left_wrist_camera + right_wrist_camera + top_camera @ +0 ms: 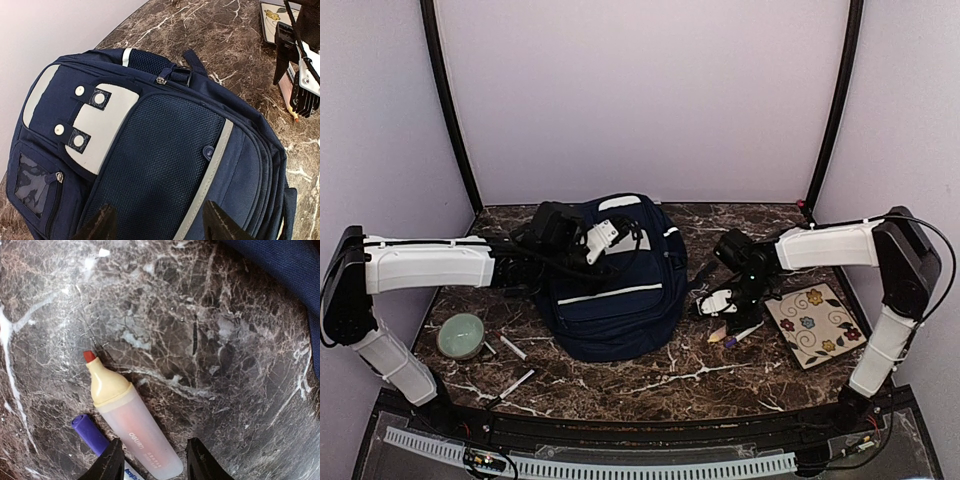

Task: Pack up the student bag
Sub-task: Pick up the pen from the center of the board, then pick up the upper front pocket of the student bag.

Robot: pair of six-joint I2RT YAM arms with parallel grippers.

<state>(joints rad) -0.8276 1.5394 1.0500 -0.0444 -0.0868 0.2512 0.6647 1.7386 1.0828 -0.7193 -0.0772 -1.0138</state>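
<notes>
Because the right hand (154, 460) straddles only the tail of the marker (130, 425), and I cannot tell if it pinches, the marker may swing or slip out. The bag (612, 300) lies on the bench (700, 370), looking zipped; the left hand (160, 220) hovers above it, released.

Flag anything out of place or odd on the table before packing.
The highlighter lies on the table right of the student bag with its red tip bare and no cap in view; it could dry out or mark things. A purple pen lies beside it. Nothing looks spilled or damaged.
</notes>
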